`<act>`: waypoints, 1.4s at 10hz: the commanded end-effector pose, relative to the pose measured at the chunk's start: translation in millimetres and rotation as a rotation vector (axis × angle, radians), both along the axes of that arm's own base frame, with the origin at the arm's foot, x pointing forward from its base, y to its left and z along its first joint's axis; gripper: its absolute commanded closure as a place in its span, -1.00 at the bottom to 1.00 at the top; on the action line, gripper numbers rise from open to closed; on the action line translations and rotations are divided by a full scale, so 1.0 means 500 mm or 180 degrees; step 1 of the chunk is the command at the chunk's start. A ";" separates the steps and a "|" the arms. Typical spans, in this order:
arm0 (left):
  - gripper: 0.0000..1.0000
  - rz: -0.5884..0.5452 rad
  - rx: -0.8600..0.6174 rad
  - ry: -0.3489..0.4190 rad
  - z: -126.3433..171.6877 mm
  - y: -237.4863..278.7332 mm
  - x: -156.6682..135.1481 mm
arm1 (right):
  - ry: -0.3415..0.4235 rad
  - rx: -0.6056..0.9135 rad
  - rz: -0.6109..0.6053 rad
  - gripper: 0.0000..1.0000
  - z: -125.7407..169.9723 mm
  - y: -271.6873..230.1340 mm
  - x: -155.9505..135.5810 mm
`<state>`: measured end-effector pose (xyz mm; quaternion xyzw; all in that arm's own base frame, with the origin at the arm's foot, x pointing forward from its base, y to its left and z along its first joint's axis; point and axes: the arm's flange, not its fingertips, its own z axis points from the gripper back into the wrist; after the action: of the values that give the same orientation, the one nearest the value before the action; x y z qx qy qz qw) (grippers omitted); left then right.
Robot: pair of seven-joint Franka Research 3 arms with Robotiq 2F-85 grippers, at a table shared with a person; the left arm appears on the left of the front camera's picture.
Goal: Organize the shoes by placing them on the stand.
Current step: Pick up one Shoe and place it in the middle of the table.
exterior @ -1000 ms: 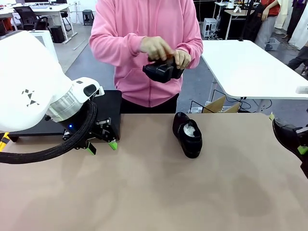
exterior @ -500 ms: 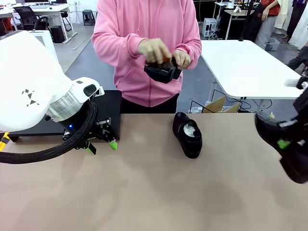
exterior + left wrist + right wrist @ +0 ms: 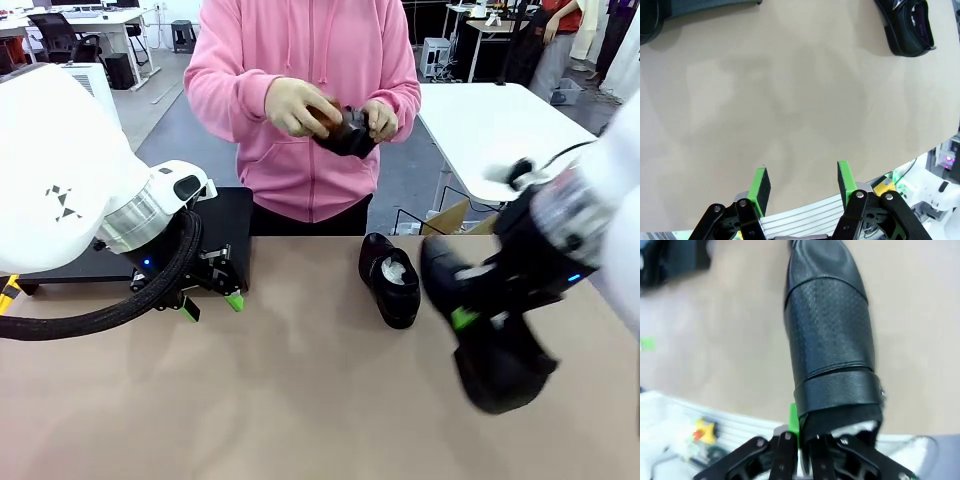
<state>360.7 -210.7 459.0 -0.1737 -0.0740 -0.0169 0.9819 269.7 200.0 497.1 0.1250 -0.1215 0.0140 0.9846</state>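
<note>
My right gripper (image 3: pixel 462 318) is shut on a glossy black shoe (image 3: pixel 490 350), held blurred above the table right of centre. In the right wrist view that shoe (image 3: pixel 830 330) stretches away from my right gripper (image 3: pixel 807 432), with white stuffing at its heel. A second shoe (image 3: pixel 392 280) with white paper inside lies on the table's far middle. The person in a pink hoodie holds a third shoe (image 3: pixel 347 130) in both hands at chest height. The black stand (image 3: pixel 235 225) sits at the far left, partly hidden by my left arm. Just in front of it my left gripper (image 3: pixel 211 305) hangs open and empty.
In the left wrist view, the open fingers (image 3: pixel 760 182) hover over bare tan tabletop, with the lying shoe (image 3: pixel 907 25) at the top right and the stand's edge (image 3: pixel 705 7) along the top. A white table (image 3: pixel 510 140) stands behind the person.
My right arm has swung in from the right edge toward the table's middle, carrying the shoe. The person has lifted the shoe in their hands slightly. My left arm has not moved.
</note>
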 end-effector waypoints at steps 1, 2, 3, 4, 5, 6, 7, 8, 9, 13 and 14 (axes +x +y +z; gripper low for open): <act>-0.41 -0.0007 -0.0001 0.0013 0.001 0.002 0.003 | -0.0021 0.0082 0.0193 1.00 -0.017 0.104 0.024; -0.41 -0.0007 -0.0001 0.0013 0.001 0.002 0.003 | -0.0138 0.0068 0.0246 1.00 -0.033 0.150 0.020; -0.41 -0.0007 -0.0001 0.0013 0.001 0.002 0.003 | -0.0093 0.0096 0.0301 1.00 -0.055 0.190 0.020; -0.41 -0.0007 -0.0001 0.0013 0.001 0.002 0.003 | -0.0030 0.0080 0.0275 1.00 -0.084 0.226 0.024; -0.41 -0.0007 -0.0001 0.0013 0.001 0.002 0.003 | -0.0046 0.0087 0.0190 1.00 -0.123 0.259 0.028; -0.41 -0.0007 -0.0001 0.0013 0.001 0.002 0.003 | -0.0027 0.0055 0.0103 1.00 -0.163 0.282 0.031; -0.41 -0.0007 -0.0001 0.0013 0.001 0.002 0.003 | 0.0042 0.0027 0.0026 1.00 -0.202 0.298 0.033; -0.41 -0.0007 -0.0001 0.0013 0.001 0.002 0.003 | 0.0027 0.0009 -0.0008 1.00 -0.229 0.311 0.030; -0.41 -0.0007 -0.0001 0.0013 0.001 0.002 0.003 | -0.0004 0.0033 -0.0076 1.00 -0.250 0.321 0.029; -0.41 -0.0007 -0.0001 0.0013 0.001 0.002 0.003 | 0.0145 0.0051 -0.0251 0.45 -0.280 0.320 0.048; -0.41 -0.0007 -0.0001 0.0013 0.001 0.002 0.003 | 0.0200 0.0118 -0.0283 0.18 -0.280 0.315 0.053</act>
<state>360.7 -210.7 459.1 -0.1736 -0.0740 -0.0168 0.9819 289.3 350.1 353.9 0.1279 -0.0918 -0.0142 0.9874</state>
